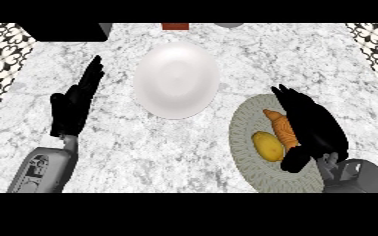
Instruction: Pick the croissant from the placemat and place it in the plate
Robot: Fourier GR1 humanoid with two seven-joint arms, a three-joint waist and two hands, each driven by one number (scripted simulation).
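Marble counter (184,150) is seen from above, with a dark box (63,31) at the far left corner. A white plate (177,79) is set near the middle, bare, presumably left so to receive the pastry. A round grey-green placemat (255,167) is laid at the right, near the plate but apart from it. The left hand (74,102) is held flat with fingers straight and up at the left of the view, at rest, well apart from everything. The right hand (314,125) is lowered over the placemat's right side, thumb and fingers spread, nothing clasped yet; it appears positioned for a grasp. The croissant (283,126) lies on the placemat just beside those fingers, partly hidden. A lemon (269,146) is touching or nearly touching it, so crowding is judged a risk.
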